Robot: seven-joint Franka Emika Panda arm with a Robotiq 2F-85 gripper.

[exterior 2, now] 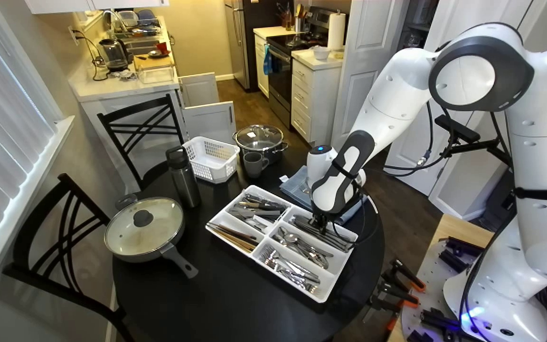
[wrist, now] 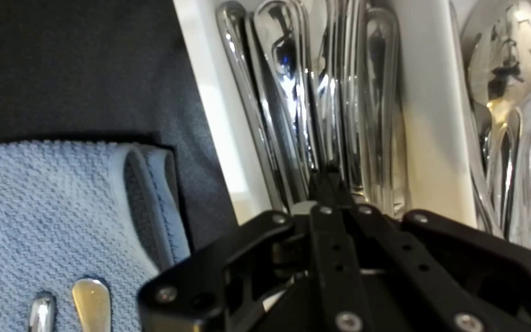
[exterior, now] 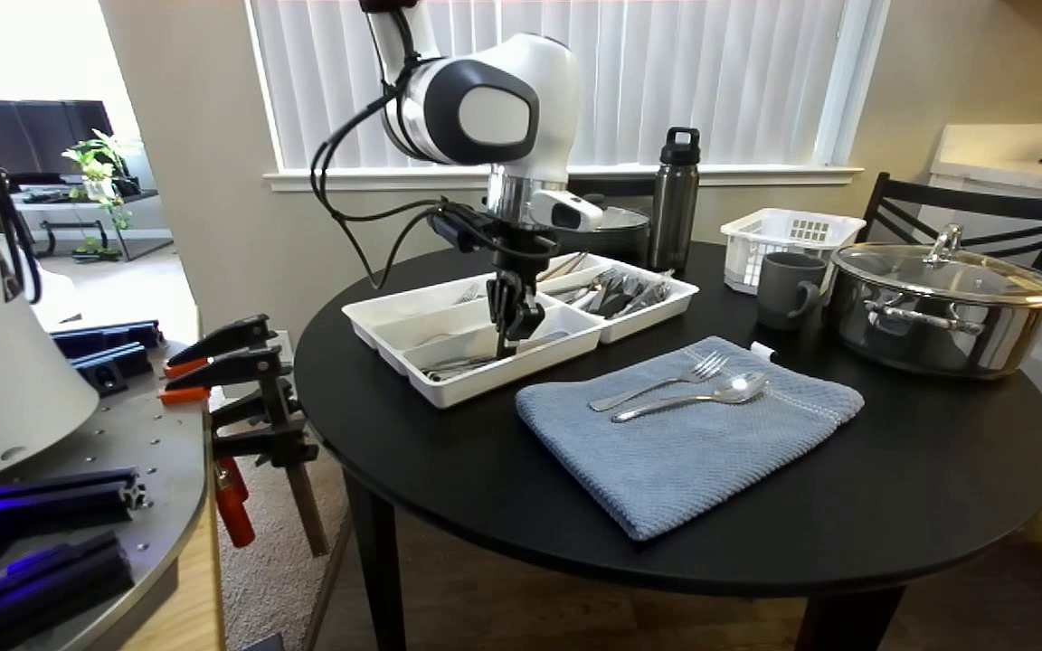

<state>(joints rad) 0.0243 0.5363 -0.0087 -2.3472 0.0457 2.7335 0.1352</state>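
White arm (exterior 2: pixel 387 107), grey joint covers (exterior 2: pixel 513 78), black cables (exterior: pixel 352 125), silver-screwed black hand (wrist: pixel 326 180)

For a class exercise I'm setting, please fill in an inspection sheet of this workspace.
Surface: round black table
Job's things: white cutlery tray holding what look like table knives; fork and spoon on folded blue towel
Clutter: lidded frying pan, black-topped bottle, white basket, grey mug, lidded steel pot
Gripper: shut, down at the table knives; whether one is held is hidden
Cables: black cables loop out from the robot arm
Surroundings: window blinds, black chair, kitchen counter
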